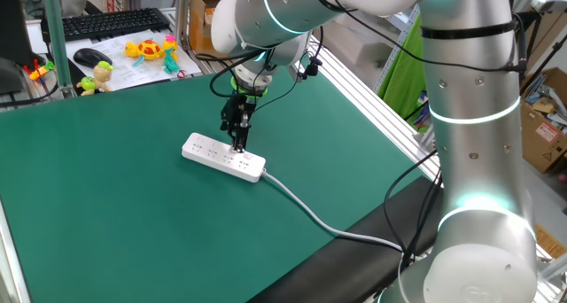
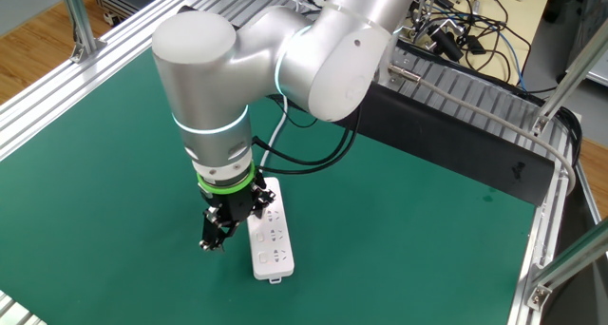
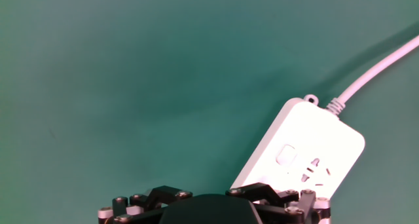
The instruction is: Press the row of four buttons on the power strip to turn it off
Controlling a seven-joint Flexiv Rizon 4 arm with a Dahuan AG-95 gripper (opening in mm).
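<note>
Long flat white plastic power strip (image 1: 223,156) lies mid green desk (image 1: 106,214), cable twd near edge. Black jaws, gripper (image 1: 237,135), spread wide, holding nothing; one finger on strip top, presumably to press a button.

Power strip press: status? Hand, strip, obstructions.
Hand open, pointing down, one finger low over the power strip. Strip flat on green mat, cable trailing off the edge. Contact with a button: cannot tell. Nothing blocking.
</note>
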